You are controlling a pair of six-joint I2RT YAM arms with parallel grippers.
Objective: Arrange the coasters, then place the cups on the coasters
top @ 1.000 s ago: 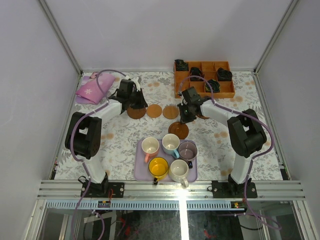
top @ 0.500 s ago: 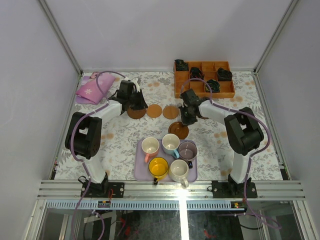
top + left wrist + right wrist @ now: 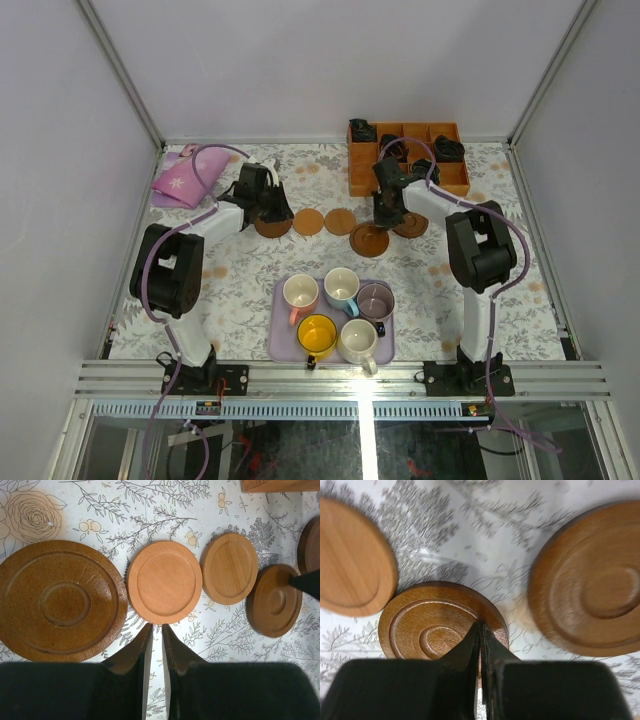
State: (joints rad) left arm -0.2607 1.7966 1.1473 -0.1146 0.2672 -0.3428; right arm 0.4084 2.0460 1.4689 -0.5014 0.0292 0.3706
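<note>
Five coasters lie in a row across the table: a dark one [image 3: 270, 226], two light ones [image 3: 308, 221] [image 3: 341, 221], a dark ringed one [image 3: 368, 238] and another dark one [image 3: 410, 224]. My right gripper [image 3: 480, 625] is shut, its tips pressed on the ringed coaster [image 3: 435, 625] near its rim. My left gripper [image 3: 154, 627] hovers just short of the light coaster [image 3: 165, 580], jaws a narrow slit apart with nothing between. The cups stand on the lavender tray [image 3: 283, 345]: cream with pink handle [image 3: 300, 292], light blue [image 3: 341, 287], purple [image 3: 376, 299], yellow [image 3: 317, 334], cream-white [image 3: 358, 339].
An orange-brown compartment box [image 3: 408, 157] with black items stands at the back right, close behind the right arm. A pink cloth pouch [image 3: 188, 178] lies at the back left. The tray sits near the front edge between the arm bases.
My right gripper has stayed shut and swung away and to the right, sliding the ringed coaster from just behind the tray up into the row. The left jaws have parted slightly.
</note>
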